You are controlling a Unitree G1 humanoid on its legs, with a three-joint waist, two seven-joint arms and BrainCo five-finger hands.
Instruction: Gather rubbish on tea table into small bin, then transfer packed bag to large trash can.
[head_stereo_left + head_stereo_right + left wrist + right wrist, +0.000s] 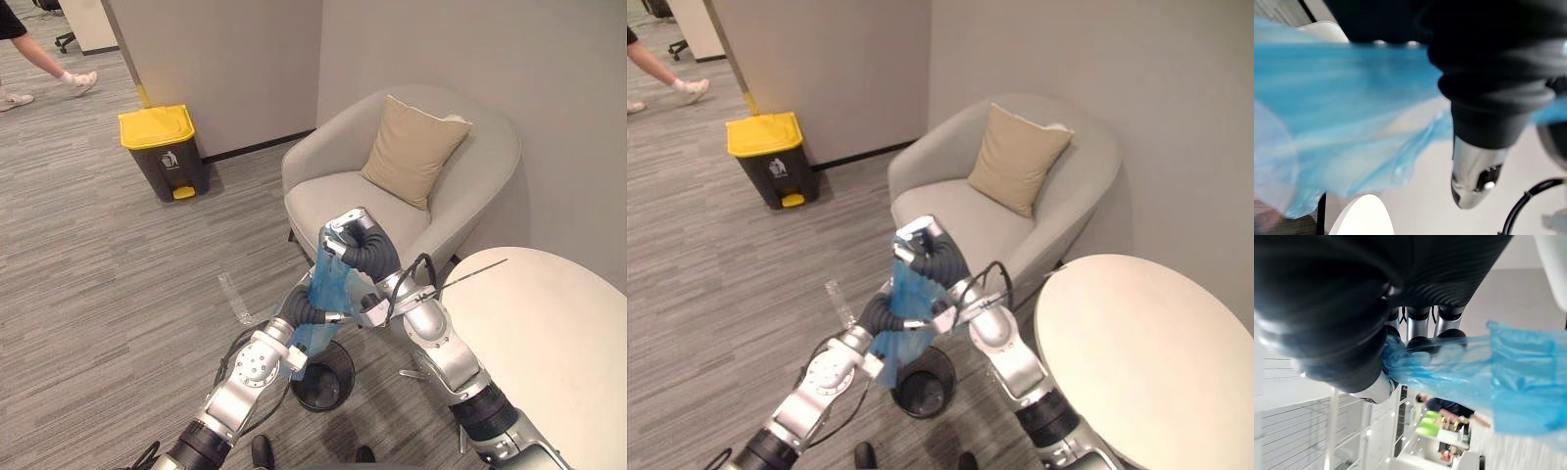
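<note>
Blue bag (pixel 321 284) held up over the small bin (pixel 345 364), strung as a loose strip between both hands. Neck bunched inside the right hand (pixel 343 231), fingers (pixel 1420 325) curled tight round the plastic. Rest of the film trailing down from those fingers past the left hand (pixel 302 311), lower and wrapped in the folds. Cannot tell that hand's grip: hidden by the plastic. Probably gripped high by the neck to keep the contents in and to bring the bottom end, hanging close to the rim, out of the bin. Lower hand likely there to steady or gather the slack. Large trash can (pixel 162 147), yellow-lidded, well beyond the fingertips, across open floor by the wall; looks like the carrying stage not yet begun. Round table (pixel 549 333) out to the right hand's side, armchair (pixel 333 191) just behind the raised fingers.
</note>
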